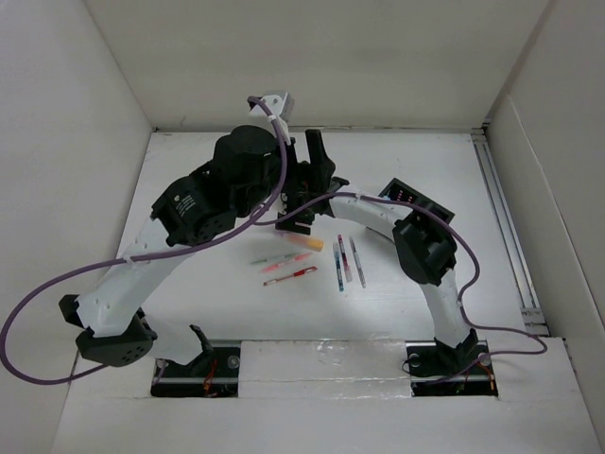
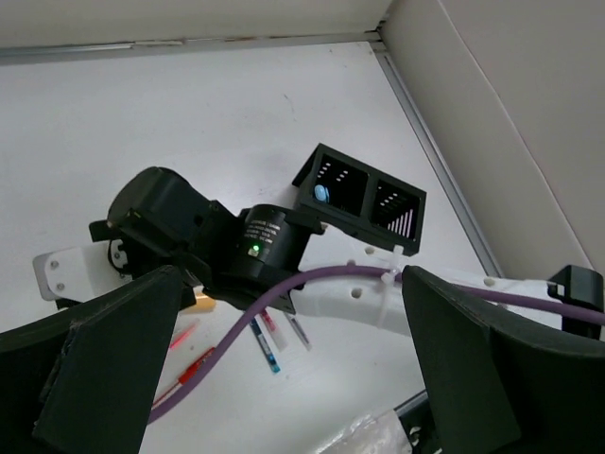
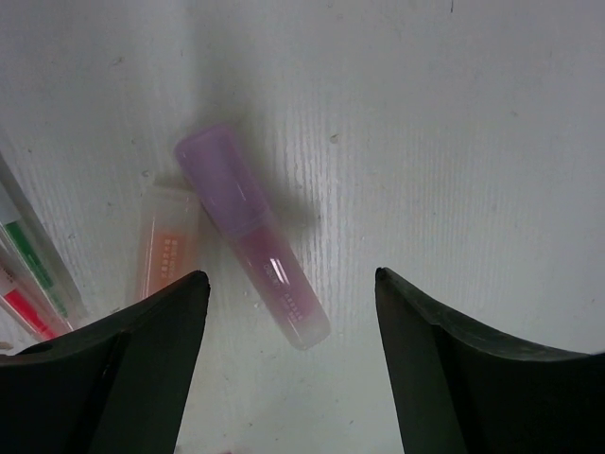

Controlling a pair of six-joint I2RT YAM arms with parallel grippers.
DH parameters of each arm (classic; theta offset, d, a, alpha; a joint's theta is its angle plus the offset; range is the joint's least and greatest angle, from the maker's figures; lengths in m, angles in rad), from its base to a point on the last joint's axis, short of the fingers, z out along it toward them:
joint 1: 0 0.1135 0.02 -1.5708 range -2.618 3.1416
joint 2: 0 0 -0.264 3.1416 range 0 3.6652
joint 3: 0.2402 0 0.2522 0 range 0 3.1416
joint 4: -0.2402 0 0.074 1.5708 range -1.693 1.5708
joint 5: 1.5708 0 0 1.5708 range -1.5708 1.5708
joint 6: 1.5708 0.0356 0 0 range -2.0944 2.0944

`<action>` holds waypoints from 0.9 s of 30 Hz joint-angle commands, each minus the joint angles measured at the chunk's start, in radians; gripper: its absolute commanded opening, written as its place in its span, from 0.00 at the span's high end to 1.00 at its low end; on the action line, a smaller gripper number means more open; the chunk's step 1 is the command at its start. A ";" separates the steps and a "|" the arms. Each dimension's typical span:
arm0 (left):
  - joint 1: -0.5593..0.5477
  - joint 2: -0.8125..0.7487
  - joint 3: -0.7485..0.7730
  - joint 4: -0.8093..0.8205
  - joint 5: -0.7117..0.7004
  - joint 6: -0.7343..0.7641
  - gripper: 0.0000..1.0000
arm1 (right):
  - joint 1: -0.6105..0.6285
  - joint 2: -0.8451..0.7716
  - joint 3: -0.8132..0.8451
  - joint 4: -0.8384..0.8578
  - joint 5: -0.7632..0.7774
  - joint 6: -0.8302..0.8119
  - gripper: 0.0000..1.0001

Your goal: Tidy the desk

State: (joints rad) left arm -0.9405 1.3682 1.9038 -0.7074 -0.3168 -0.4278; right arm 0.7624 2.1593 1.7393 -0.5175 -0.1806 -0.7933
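Note:
The white desk (image 1: pixel 208 303) holds loose stationery. My right gripper (image 3: pixel 290 276) is open, low over a purple highlighter (image 3: pixel 250 232) that lies between its fingers, with an orange highlighter (image 3: pixel 165 251) just left of it. In the top view this gripper (image 1: pixel 295 225) hangs over the orange highlighter (image 1: pixel 307 243). My left gripper (image 2: pixel 291 274) is open and empty, held high above the right arm's wrist; in the top view it (image 1: pixel 317 151) sits near the back of the desk.
A black compartmented box (image 2: pixel 364 194) with a blue item inside stands at the back right, partly hidden by the right arm in the top view (image 1: pixel 416 199). Several pens (image 1: pixel 345 260) and pink and red pens (image 1: pixel 284 270) lie mid-desk. White panels border the desk.

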 commanded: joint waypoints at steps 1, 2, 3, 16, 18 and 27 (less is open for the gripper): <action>0.002 -0.084 -0.050 0.066 0.047 -0.051 0.01 | 0.018 0.019 0.065 0.002 -0.008 0.002 0.24; 0.002 -0.095 -0.070 0.062 0.045 -0.066 0.01 | 0.018 0.023 0.057 0.008 0.000 0.006 0.26; 0.002 -0.103 -0.071 0.062 0.050 -0.075 0.01 | 0.018 0.024 0.048 0.017 0.006 0.006 0.27; 0.002 -0.184 -0.198 0.146 0.091 -0.120 0.01 | 0.018 0.088 0.071 0.088 -0.006 0.032 0.32; 0.002 -0.198 -0.206 0.146 0.088 -0.123 0.01 | 0.018 0.123 0.104 0.070 -0.031 0.035 0.32; 0.002 -0.201 -0.219 0.143 0.074 -0.121 0.01 | 0.018 0.146 0.104 0.137 -0.040 0.068 0.32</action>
State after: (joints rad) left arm -0.9405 1.1961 1.6936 -0.6098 -0.2367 -0.5426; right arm 0.7731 2.2921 1.8320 -0.4343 -0.1970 -0.7498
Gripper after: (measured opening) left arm 0.987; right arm 0.676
